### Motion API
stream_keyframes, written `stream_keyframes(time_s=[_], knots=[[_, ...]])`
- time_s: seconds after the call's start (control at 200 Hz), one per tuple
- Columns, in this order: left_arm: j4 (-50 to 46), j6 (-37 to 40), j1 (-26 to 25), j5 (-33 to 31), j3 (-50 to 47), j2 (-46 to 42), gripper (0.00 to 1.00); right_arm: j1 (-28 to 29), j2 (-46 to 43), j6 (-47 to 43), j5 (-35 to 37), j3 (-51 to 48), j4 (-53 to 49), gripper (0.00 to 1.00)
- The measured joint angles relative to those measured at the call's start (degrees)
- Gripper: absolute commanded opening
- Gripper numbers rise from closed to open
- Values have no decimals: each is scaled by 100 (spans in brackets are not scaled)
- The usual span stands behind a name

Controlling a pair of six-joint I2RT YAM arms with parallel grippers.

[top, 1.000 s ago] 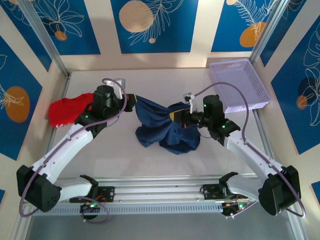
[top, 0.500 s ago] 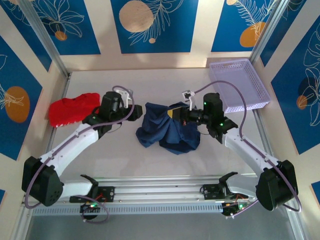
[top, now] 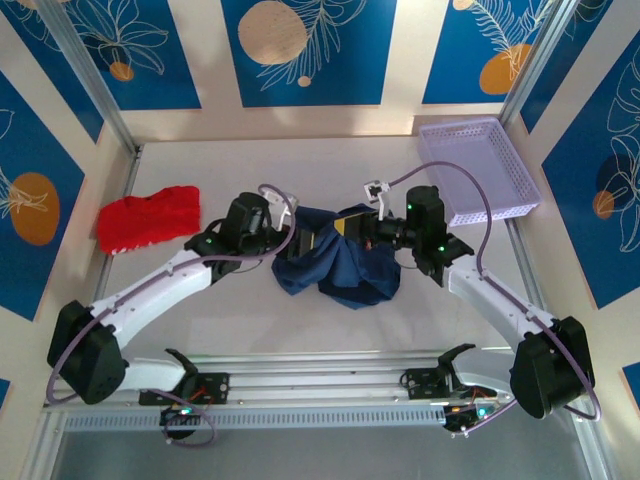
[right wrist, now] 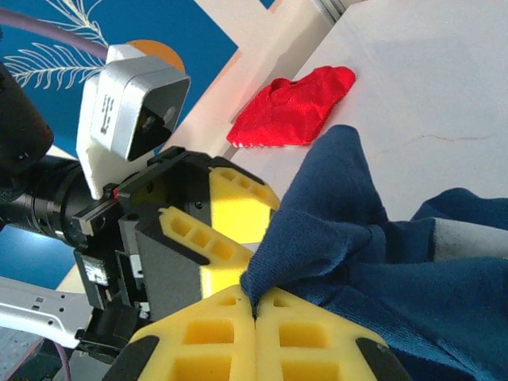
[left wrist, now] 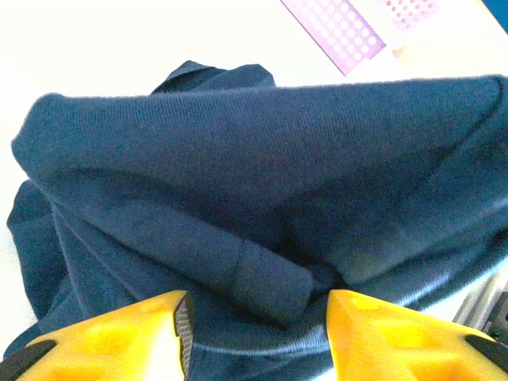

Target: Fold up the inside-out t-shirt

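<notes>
Navy cloth, soft and limp: the inside-out t-shirt (top: pixel 340 272) lies bunched in a heap at the centre of the top view, on the pale table (top: pixel 330 160), between my two arms. A red garment (top: pixel 150 220) lies well apart at the left of that frame, and a lilac basket (top: pixel 478 122) sits at the upper right.

I judge the shirt light and floppy. It will sag and drape from any point I lift, and it will not keep a shape by itself. It looks neither slippery nor fragile. A hem, sleeve edge or shoulder seam would give the firmest hold, since a pinch in mid-panel only gathers loose folds.

My right gripper (right wrist: pixel 255 305) appears at the bottom of the right wrist view. Its yellow fingers are pressed together on a peak of navy cloth, which rises from the pinch.

My left gripper (left wrist: pixel 258 317) meets the left side of the heap in the top view. In its wrist view the yellow fingers (left wrist: pixel 111 333) stand apart at the bottom corners. A thick rolled fold of the shirt lies between them, not clamped. The jaws are roughly half spread and hold nothing.
</notes>
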Motion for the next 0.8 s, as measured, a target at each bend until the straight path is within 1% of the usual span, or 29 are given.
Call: stream_keyframes(time_s=[0.255,0.355,0.42,0.52,0.6,0.605,0.64,0.645,0.705,0.765,0.8], knots=[[22,-9,0,-44,188,341,52,0,0,-2,0,-90,4,0],[22,-9,0,-63,251,481,51,0,-2,0,2,-90,13,0],[24,-11,0,-66,269,551,48,0,-2,0,2,-90,17,0],[26,-85,0,-85,269,636,38,0,-2,-2,2,-90,22,0],[35,-111,0,-101,269,671,25,0,-2,-2,2,-90,22,0],[35,-101,0,-101,269,671,23,0,-2,-2,2,-90,22,0],[50,-114,0,-101,269,673,17,0,-2,-4,2,-90,20,0],[63,-109,2,-101,269,671,15,0,-2,-7,2,-90,20,0],[136,-125,17,-101,269,667,6,0,-7,-31,11,-90,-4,0],[221,-109,37,-101,264,627,1,-11,-22,-79,52,-90,-70,0],[291,-105,66,-98,236,560,0,-35,-48,-122,98,-90,-140,0]])
